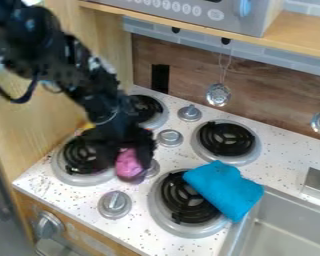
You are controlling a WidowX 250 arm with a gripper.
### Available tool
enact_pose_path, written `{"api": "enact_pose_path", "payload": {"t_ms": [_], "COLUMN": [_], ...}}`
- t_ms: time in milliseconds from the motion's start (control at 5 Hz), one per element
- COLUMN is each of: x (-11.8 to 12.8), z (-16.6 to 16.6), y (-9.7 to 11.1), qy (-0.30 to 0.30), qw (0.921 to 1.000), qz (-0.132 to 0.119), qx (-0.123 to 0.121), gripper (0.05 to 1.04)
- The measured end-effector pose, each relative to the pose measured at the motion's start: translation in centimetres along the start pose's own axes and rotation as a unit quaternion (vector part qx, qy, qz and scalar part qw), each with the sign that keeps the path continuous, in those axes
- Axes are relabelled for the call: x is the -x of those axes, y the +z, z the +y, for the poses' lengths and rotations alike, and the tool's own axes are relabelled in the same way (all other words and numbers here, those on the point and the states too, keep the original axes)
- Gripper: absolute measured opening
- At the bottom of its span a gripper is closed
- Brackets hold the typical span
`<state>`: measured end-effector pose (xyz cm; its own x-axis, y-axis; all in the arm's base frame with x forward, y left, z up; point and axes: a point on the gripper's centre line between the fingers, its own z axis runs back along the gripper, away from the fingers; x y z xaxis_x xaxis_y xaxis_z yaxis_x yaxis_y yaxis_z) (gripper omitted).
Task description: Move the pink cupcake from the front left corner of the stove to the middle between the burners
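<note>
A blue cloth (224,187) lies partly over a black coil burner (178,202), as I see it. Behind the cloth sits another burner (227,139); to its right, the grey sink (299,199). A silver knob (114,204) stands off to its left. Above it hangs a shiny utensil (218,95), and higher still, a wooden shelf (289,37) bears a grey microwave (189,11).

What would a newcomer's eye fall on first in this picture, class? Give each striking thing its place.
Probably the bright blue cloth, draped over the right part of the nearest black coil burner and reaching the edge of the metal sink. Next come the bulky black robot arm, slanting in from the upper left, and the smooth pink object at its black hand, above the left side of the stove.
</note>
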<state>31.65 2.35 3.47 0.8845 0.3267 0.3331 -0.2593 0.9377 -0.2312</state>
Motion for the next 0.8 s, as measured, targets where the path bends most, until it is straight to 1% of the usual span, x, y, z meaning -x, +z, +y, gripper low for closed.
{"api": "enact_pose_path", "payload": {"t_ms": [200, 400, 800], "x": [-2.9, -5.4, -8.2], "z": [-0.6, -0.1, 0.8], "y": [-1.7, -4.4, -8.0], "qy": [0.018, 0.035, 0.049], "qw": [0.9998, 0.9992, 0.9977], "qz": [-0.009, -0.009, -0.011], "qx": [-0.002, -0.019, -0.046], "gripper": [0.887, 0.887, 0.887]}}
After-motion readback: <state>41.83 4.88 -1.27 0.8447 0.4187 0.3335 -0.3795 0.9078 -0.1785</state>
